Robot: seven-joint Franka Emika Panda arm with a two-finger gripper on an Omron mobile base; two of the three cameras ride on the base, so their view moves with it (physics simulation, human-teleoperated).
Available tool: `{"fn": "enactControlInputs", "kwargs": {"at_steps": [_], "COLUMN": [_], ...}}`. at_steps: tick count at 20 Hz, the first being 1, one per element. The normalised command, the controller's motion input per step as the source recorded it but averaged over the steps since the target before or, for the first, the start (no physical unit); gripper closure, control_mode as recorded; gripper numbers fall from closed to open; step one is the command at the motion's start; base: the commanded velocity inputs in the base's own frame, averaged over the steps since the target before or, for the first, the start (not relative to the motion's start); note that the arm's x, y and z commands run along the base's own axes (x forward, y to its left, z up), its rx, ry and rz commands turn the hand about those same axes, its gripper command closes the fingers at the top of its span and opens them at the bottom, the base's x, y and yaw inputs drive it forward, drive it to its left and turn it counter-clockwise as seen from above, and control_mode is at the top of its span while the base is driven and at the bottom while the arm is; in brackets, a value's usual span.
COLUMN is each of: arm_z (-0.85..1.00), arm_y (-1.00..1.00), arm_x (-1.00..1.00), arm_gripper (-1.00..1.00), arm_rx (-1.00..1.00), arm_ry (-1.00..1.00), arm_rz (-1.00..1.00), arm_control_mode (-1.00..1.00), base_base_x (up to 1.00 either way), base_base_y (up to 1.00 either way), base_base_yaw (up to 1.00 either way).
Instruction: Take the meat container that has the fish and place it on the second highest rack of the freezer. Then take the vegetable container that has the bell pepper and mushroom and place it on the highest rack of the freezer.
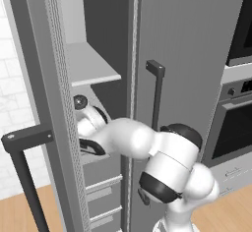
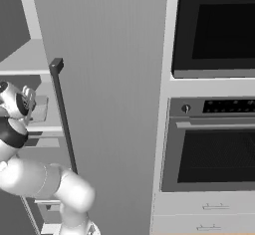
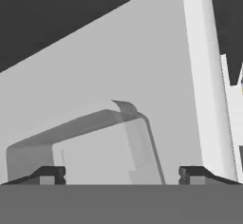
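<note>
My gripper (image 3: 123,174) is inside the freezer (image 1: 197,54), under its highest rack (image 1: 93,66), and it is open. Its fingertips (image 3: 51,174) stand wide apart. Between them a translucent container (image 3: 102,147) rests on the pale-grey rack (image 3: 118,66) below the top one. The right base view shows the container (image 2: 39,108) just beyond the gripper (image 2: 28,102). I cannot make out what the container holds, and the fish is hidden. The vegetable container, bell pepper and mushroom are out of view.
The freezer's ribbed open door (image 1: 56,108) stands close on the arm's left, with its black handle (image 1: 22,142) jutting out. A second bar handle (image 1: 156,93) is on the shut door to the right. Drawers (image 1: 103,191) lie below. The oven (image 2: 216,154) and microwave (image 2: 219,25) are further right.
</note>
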Motion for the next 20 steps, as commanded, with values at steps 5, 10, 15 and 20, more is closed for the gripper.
{"fn": "enactControlInputs", "kwargs": {"at_steps": [5,10,15,20], "arm_z": [0.57,0.51,0.46,0.97], "arm_y": [-0.27,-0.48,-0.65,-0.71], "arm_x": [-0.64,-0.99,-1.0,-0.69], "arm_gripper": [-1.0,-1.0,-1.0,-1.0], "arm_rx": [0.15,0.16,0.13,0.11], "arm_ry": [-0.01,0.02,0.01,0.1], "arm_rz": [-0.02,0.0,0.0,0.0], "arm_control_mode": [-1.0,-1.0,-1.0,-1.0], "base_base_x": [0.0,0.0,0.0,0.0], "base_base_y": [0.0,0.0,0.0,0.0], "base_base_yaw": [0.0,0.0,0.0,0.0]}}
